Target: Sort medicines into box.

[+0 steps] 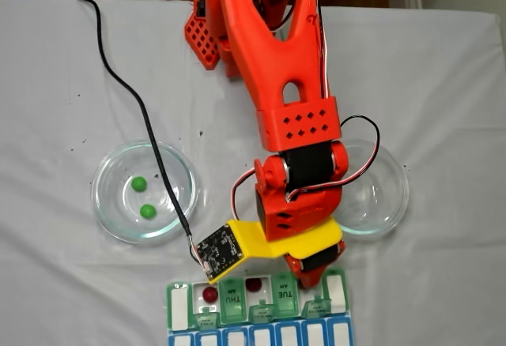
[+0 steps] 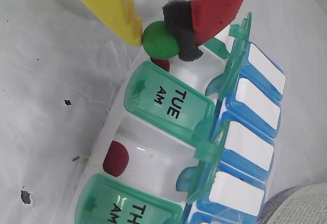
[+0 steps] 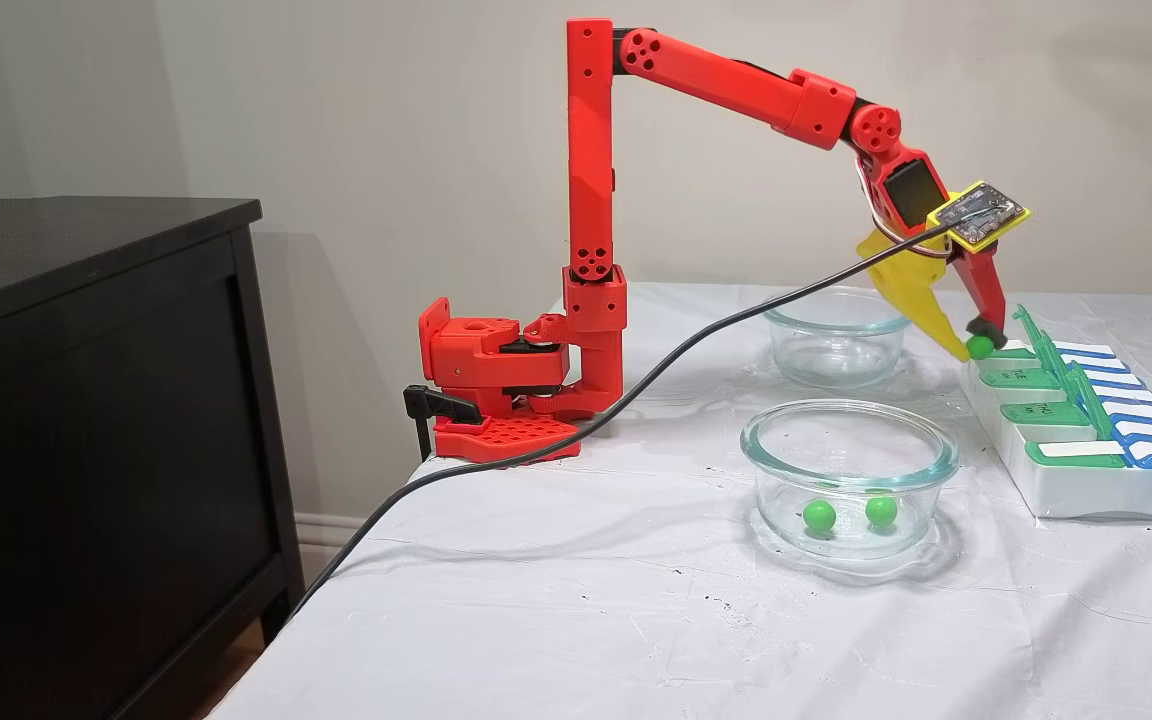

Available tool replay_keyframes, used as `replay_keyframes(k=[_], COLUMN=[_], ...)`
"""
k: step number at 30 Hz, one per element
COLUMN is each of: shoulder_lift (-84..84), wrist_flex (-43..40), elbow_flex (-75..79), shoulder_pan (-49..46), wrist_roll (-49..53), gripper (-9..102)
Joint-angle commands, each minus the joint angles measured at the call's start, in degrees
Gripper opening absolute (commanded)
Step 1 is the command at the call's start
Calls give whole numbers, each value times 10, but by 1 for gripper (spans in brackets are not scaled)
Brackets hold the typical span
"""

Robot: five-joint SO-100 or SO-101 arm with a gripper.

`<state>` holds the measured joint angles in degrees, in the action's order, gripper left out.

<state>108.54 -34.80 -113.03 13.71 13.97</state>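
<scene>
My gripper [image 2: 161, 36] is shut on a bright green medicine ball [image 2: 157, 44], pinched between the yellow finger [image 2: 115, 9] and the red finger's black pad [image 2: 181, 29]. It hangs just above an open compartment second from the end of the box [image 2: 153, 144], where a dark red ball [image 2: 161, 64] lies. Beside it the TUE lid [image 2: 171, 104] is shut. Another red ball [image 2: 116, 158] rests in the open compartment beyond. In a fixed view the gripper [image 3: 978, 347] holds the green ball at the box's [image 3: 1086, 495] far end. Two green balls [image 1: 139, 182] [image 1: 147, 211] lie in a glass dish [image 1: 107, 204].
A second glass dish [image 1: 387, 196] stands to the right of the arm in a fixed view. The camera's black cable [image 1: 126, 93] runs across the white cloth and over the left dish. A dark cabinet [image 3: 86, 400] stands beside the table.
</scene>
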Motion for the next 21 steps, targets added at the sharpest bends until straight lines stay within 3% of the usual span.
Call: replay_keyframes(k=[1,10,21], shoulder_lift=[19,77,111], wrist_flex=[17,82,98], elbow_flex=[54,-21,-61], shoulder_pan=[11,14,19], wrist_roll=[-6,-1,-4], gripper=[0,0,0])
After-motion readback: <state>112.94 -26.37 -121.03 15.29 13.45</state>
